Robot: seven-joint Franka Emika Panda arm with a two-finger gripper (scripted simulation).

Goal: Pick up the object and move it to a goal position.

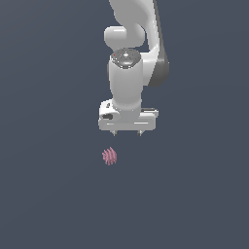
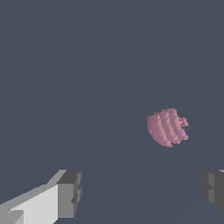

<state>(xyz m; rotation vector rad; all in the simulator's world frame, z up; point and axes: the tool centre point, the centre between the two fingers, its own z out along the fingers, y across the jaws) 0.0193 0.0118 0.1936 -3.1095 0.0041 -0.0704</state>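
Note:
The object (image 1: 109, 156) is a small pink roundish lump with ridged stripes, lying on the dark grey floor. It sits just below the white gripper (image 1: 127, 133) in the exterior view, slightly toward that view's left. In the wrist view the object (image 2: 167, 127) shows beyond the two grey fingertips (image 2: 70, 192), nearer the other fingertip (image 2: 213, 188). The gripper (image 2: 142, 192) is open wide and empty.
The white arm (image 1: 127, 58) rises behind the gripper to the top of the exterior view. The floor (image 1: 48, 194) is a plain dark grey surface with no other objects in view.

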